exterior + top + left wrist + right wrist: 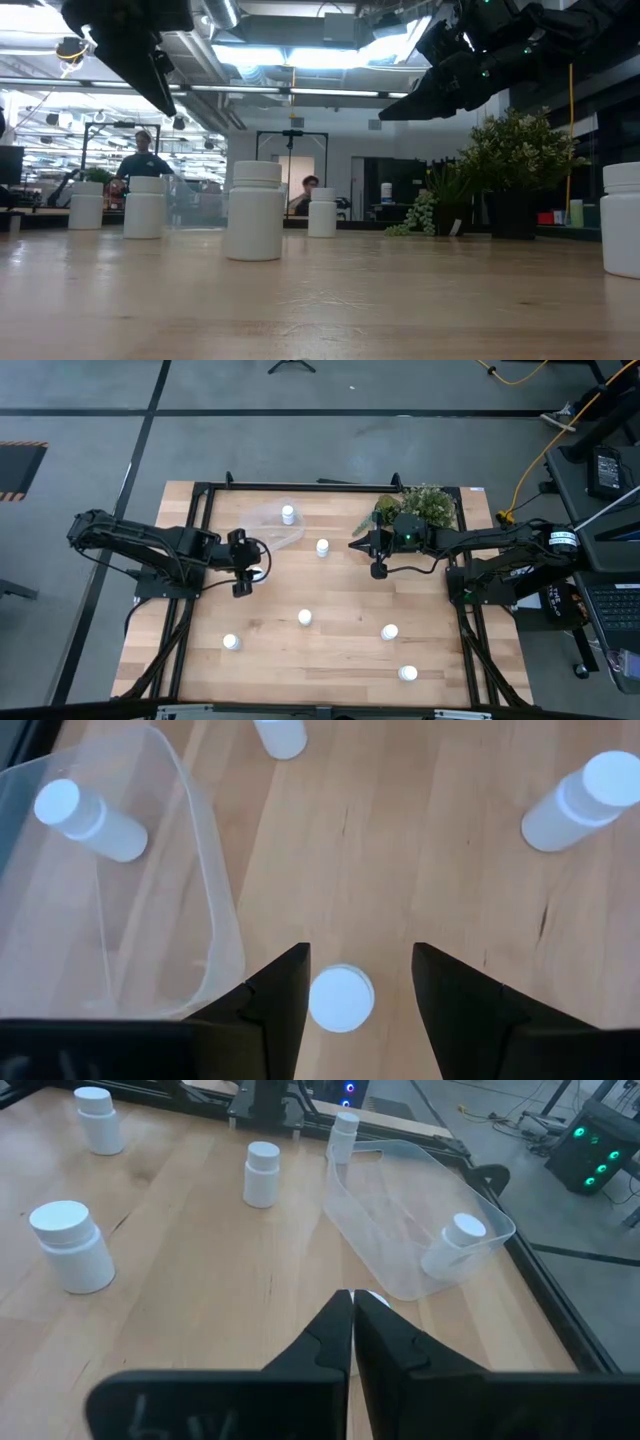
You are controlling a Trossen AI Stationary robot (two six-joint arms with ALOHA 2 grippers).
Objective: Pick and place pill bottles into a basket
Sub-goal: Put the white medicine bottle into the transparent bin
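Observation:
Several small white pill bottles stand upright on the wooden table. One bottle (85,815) stands inside the clear basket (272,525) at the far left. My left gripper (350,995) is open and points down, just in front of the basket. A bottle's cap (340,997) shows between its fingers with a gap on each side. In the low view my left gripper (160,90) hangs above the bottles. My right gripper (353,1320) is shut and empty, above the table beside the plant, pointing toward the basket (420,1230).
A green bushy plant (420,505) stands at the far right behind my right arm. Loose bottles stand near the basket (322,547), mid-table (305,617), near left (231,642) and near right (389,631) (407,673). People show in the room beyond the table (145,160).

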